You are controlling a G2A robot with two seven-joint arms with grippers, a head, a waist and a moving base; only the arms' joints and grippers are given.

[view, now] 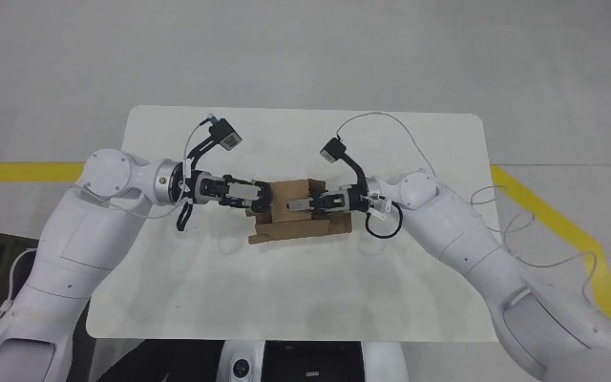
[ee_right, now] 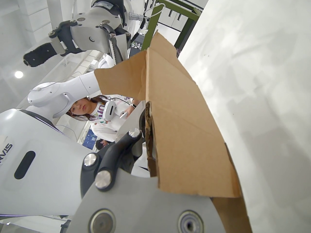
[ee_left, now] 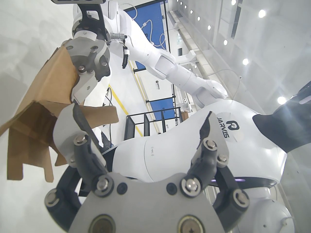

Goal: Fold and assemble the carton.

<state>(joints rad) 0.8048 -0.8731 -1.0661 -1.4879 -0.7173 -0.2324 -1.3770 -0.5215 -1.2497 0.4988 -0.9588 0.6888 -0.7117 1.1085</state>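
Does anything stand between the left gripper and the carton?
Nothing visible does. The open left gripper is right beside the carton, at its flaps; the right gripper grips its other side.

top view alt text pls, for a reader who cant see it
A half-folded brown carton sits at the middle of a white table. The right tool grips it from one side; the open left tool is at its opposite edge.

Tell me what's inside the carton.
Through the open end of the carton, the left wrist view shows bare brown inner walls and flaps, no contents. The deeper interior is covered by its panels, so whether anything sits there cannot be told.
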